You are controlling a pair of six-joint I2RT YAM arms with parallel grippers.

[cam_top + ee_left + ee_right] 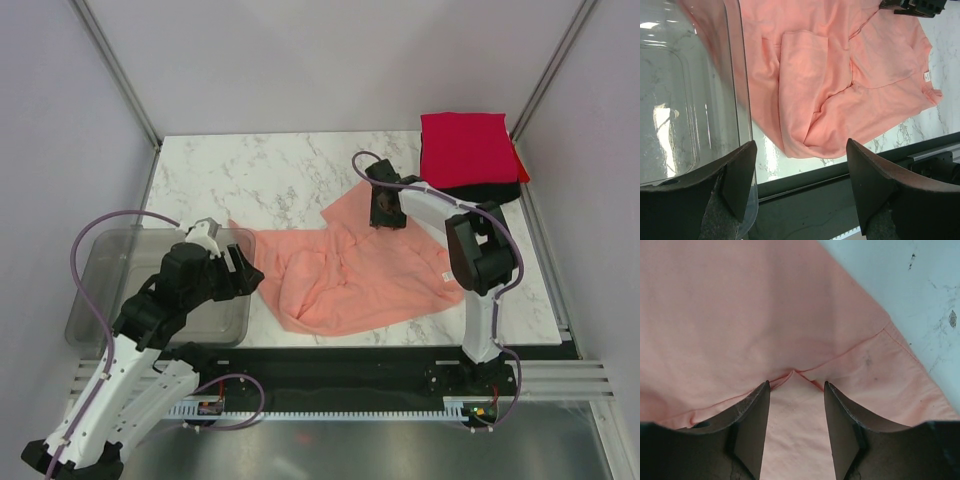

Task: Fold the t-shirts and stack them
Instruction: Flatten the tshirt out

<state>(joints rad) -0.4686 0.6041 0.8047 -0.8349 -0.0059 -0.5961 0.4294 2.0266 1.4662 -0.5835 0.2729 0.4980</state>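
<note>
We found the left gripper (801,144) spread wide and empty by the tub (90,290), the right gripper (796,382) pressing half-parted jaws into the salmon-pink t-shirt (370,280).

Black tee (480,190) mostly buried under red tee (465,145), only a strip shows. Tub (670,110) cut off at L wrist cam's edge. Right gripper doesn't have pink tee (765,305) pinched yet.
</note>
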